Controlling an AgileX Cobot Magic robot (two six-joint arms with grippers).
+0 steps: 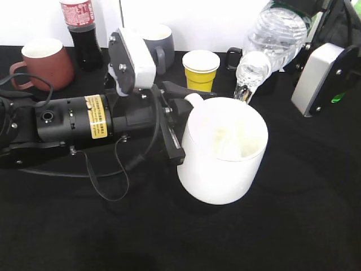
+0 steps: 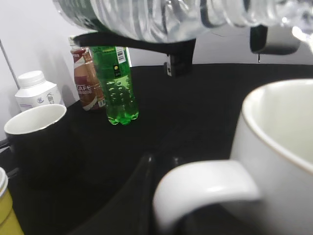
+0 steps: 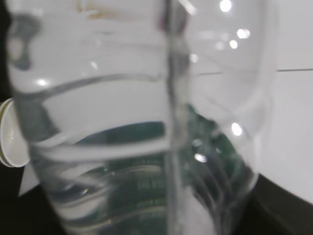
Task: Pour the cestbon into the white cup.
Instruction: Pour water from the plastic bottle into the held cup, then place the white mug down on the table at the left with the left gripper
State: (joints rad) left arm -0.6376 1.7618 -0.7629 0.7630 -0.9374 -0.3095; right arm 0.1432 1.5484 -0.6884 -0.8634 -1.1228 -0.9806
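The white cup [image 1: 223,149] is held upright above the black table in the exterior view. My left gripper [image 1: 179,121] is shut on its handle [image 2: 205,193], seen close in the left wrist view. The cestbon [image 1: 269,42] is tilted mouth down above the cup's far right rim, held by my right gripper, whose jaws are hidden behind the bottle. Its mouth [image 1: 243,93] is just at the rim. The bottle's clear ribbed body crosses the top of the left wrist view [image 2: 166,17] and fills the right wrist view [image 3: 137,127], with the dark green label showing through it.
A yellow cup [image 1: 201,69], a grey mug [image 1: 158,45], a brown mug [image 1: 48,62] and a dark cola bottle [image 1: 82,31] stand along the back. A green soda bottle [image 2: 115,83], a coffee bottle [image 2: 85,81], a white jar [image 2: 34,90] and a black mug [image 2: 36,137] show in the left wrist view.
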